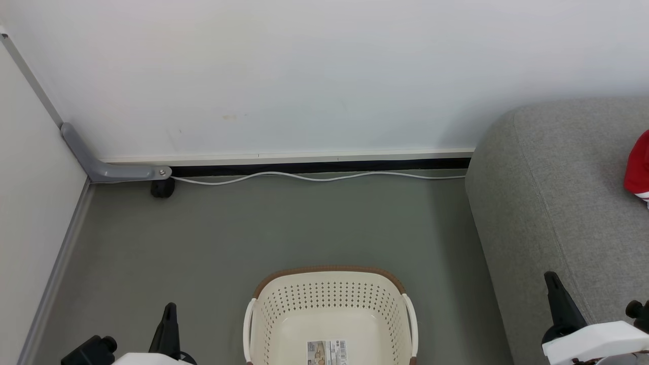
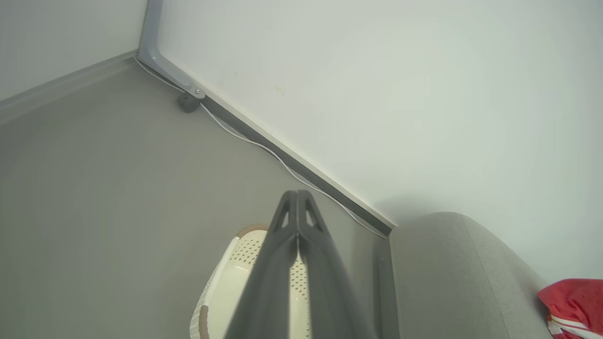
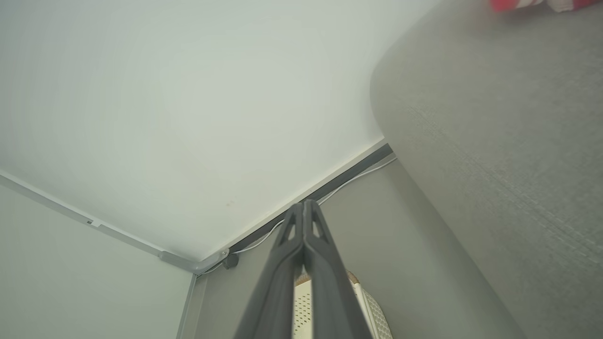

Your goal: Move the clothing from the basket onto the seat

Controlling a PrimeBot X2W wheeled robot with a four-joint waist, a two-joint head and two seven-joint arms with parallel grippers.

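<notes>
1. Both tools are closed with nothing in them. The left tool (image 1: 170, 309) hangs just left of the basket (image 1: 329, 274), and the right tool (image 1: 550, 278) sits close in front of the rounded grey end of the seat (image 1: 547, 203).
2. Red clothing (image 1: 640, 167) with a white stripe lies on the seat, at the far right. The part of the basket I can see holds only a label (image 1: 327, 352) on its bottom.
3. First risk: the basket's near end is cut off from sight. A garment could be lying there and get left behind if the job is called finished.
4. Second risk: the left tool is very near the basket's side. A reach down could clip the light, empty-looking basket and shove it across the floor (image 1: 203, 243).
5. Third risk: the right tool swinging sideways could drag on the seat's woven cover or nudge the clothing. I cannot tell how near an edge the clothing lies.
</notes>
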